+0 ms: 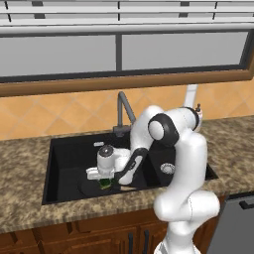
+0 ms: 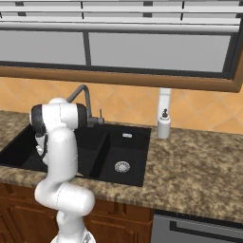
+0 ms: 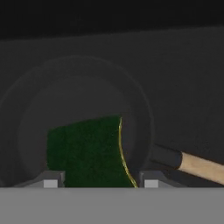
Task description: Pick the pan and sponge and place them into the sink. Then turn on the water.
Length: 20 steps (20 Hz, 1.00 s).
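My gripper (image 1: 105, 179) reaches down into the large basin of the black sink (image 1: 64, 154). It is shut on the green sponge (image 3: 87, 148), which sits between the two fingertips with its yellow-edged side to the right. Just below the sponge lies the round black pan (image 3: 78, 87) on the basin floor, its light-brown handle (image 3: 201, 166) pointing right in the hand view. From the left base view the sponge (image 1: 104, 183) shows as a small green patch under the hand, above the pan (image 1: 89, 188). In the right base view the arm hides part of the large basin.
The dark grey faucet (image 1: 121, 111) rises behind the sink divider, close to the arm's elbow. The small basin has a silver drain (image 2: 122, 166). A white soap dispenser (image 2: 163, 124) stands on the granite counter right of the sink. A window runs above.
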### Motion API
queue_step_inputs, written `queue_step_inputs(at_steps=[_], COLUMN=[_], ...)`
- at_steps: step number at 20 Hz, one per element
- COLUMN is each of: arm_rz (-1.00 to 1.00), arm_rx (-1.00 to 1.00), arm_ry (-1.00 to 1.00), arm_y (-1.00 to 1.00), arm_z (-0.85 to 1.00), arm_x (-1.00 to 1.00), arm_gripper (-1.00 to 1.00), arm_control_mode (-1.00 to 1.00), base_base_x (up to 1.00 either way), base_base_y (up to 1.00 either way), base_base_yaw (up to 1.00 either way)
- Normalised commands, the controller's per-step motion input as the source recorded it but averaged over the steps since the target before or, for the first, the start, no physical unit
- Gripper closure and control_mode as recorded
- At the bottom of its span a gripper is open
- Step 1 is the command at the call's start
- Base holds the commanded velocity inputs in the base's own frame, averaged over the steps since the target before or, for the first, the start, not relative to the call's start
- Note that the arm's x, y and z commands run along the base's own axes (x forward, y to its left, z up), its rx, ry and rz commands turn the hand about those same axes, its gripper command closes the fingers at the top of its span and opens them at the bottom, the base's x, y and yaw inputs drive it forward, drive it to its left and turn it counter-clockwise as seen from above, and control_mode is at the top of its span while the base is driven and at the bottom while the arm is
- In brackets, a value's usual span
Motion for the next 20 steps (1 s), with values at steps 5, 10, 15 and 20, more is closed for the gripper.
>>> queue_step_inputs(at_steps=[5,10,15,20], arm_rz=[-0.13,-0.15,-0.16,-0.11], arm_rx=[-0.01,0.00,0.00,0.00], arm_ry=[0.00,0.00,0.00,0.00], arm_y=[0.14,0.00,0.00,0.12], arm_z=[-0.01,0.10,0.78,1.00], arm_x=[0.17,0.23,0.10,-0.02], arm_gripper=[-1.00,-1.00,-1.00,-1.00], arm_control_mode=[-1.00,-1.00,-1.00,-1.00], base_base_x=[0.00,0.00,0.00,0.00], base_base_y=[0.00,0.00,0.00,0.00], base_base_yaw=[0.00,0.00,0.00,0.00])
